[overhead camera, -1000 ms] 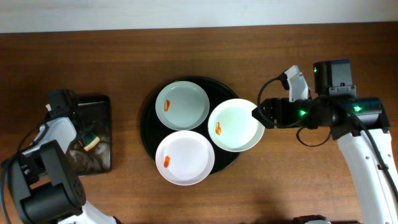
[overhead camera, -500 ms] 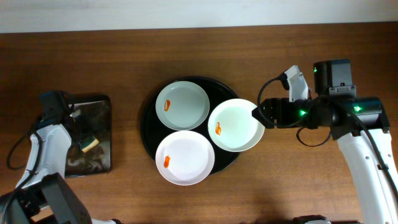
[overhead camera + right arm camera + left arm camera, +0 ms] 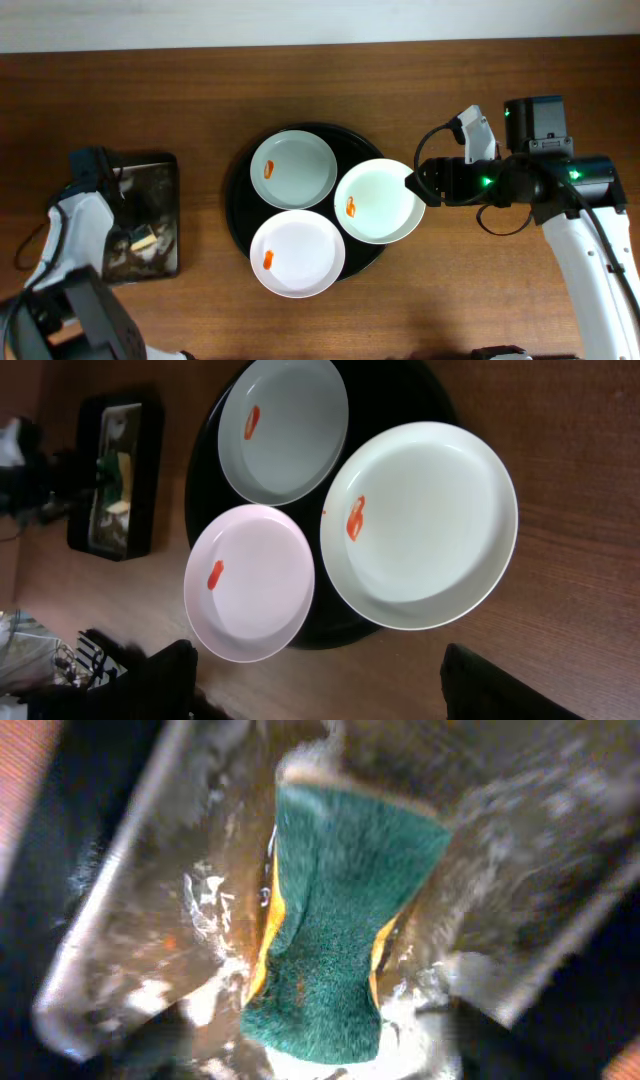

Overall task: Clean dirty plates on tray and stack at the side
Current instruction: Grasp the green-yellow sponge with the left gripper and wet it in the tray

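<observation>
The round black tray [image 3: 238, 196] holds three dirty plates, each with an orange smear: a grey-green one [image 3: 293, 168] at the back, a white one [image 3: 297, 252] at the front, and a pale one [image 3: 380, 200] overhanging the tray's right rim. My right gripper [image 3: 413, 185] hovers at that right plate's [image 3: 420, 525] edge, open, with nothing between its fingers [image 3: 160, 680]. My left gripper [image 3: 128, 228] is down over the green and yellow sponge [image 3: 330, 920], jaws spread wide on either side of it and not closed on it.
The sponge [image 3: 143, 239] lies in a small rectangular black tray [image 3: 165, 170] with foamy water at the table's left. Bare wood table [image 3: 480, 290] lies right of the round tray, under my right arm.
My left gripper has opened and let the sponge go; the sponge now lies a little nearer the small tray's front. My left arm shifted slightly. The right arm and plates have not moved.
</observation>
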You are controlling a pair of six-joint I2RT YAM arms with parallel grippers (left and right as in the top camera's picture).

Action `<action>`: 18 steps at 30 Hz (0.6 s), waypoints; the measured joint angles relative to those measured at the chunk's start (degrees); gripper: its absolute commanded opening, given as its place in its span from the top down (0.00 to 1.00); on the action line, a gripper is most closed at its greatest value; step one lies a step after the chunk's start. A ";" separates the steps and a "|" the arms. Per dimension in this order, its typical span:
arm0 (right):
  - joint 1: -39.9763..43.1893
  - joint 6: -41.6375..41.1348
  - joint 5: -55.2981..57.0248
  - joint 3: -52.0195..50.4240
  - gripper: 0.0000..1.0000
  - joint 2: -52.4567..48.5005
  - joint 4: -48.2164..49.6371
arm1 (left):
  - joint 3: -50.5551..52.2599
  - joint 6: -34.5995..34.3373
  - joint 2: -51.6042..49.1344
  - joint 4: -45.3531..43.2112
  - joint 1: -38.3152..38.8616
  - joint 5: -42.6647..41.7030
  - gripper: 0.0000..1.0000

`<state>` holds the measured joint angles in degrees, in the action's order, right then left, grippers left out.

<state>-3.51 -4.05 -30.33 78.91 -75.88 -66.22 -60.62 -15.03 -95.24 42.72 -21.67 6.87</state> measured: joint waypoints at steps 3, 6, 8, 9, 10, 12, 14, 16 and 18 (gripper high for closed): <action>0.00 0.02 0.00 0.00 0.21 0.00 0.02 | -0.04 0.04 1.92 -0.39 0.00 0.00 0.18; 0.00 0.02 0.00 0.00 0.21 0.00 0.22 | -0.02 0.26 1.44 -4.74 0.00 1.36 0.80; 0.00 0.02 0.00 0.00 0.21 0.00 0.24 | -0.02 0.31 -3.21 -6.93 0.00 1.46 0.79; 0.00 -0.02 0.00 0.00 0.21 0.00 0.20 | -0.02 0.37 -4.83 -7.08 0.00 1.40 0.78; 0.00 0.00 0.00 0.00 0.21 0.00 0.20 | -0.04 0.44 -6.58 -7.65 0.00 1.36 0.79; 0.00 0.00 -0.02 0.00 0.21 0.00 0.22 | -0.63 0.44 -9.42 -8.35 0.00 1.53 0.83; 0.00 0.00 0.00 0.00 0.21 0.00 0.22 | -1.07 0.35 -10.34 -8.52 0.00 1.51 0.98; 0.00 0.02 0.00 0.00 0.21 0.00 0.22 | -1.92 1.42 -11.17 -9.42 -0.07 -0.37 1.00; 0.00 0.00 -0.02 0.00 0.21 0.00 0.22 | -3.91 2.43 -11.56 -5.64 -0.44 -1.90 1.00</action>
<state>-3.51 -4.05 -30.35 78.91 -75.88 -66.00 -64.53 -12.60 -106.80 37.08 -22.11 4.97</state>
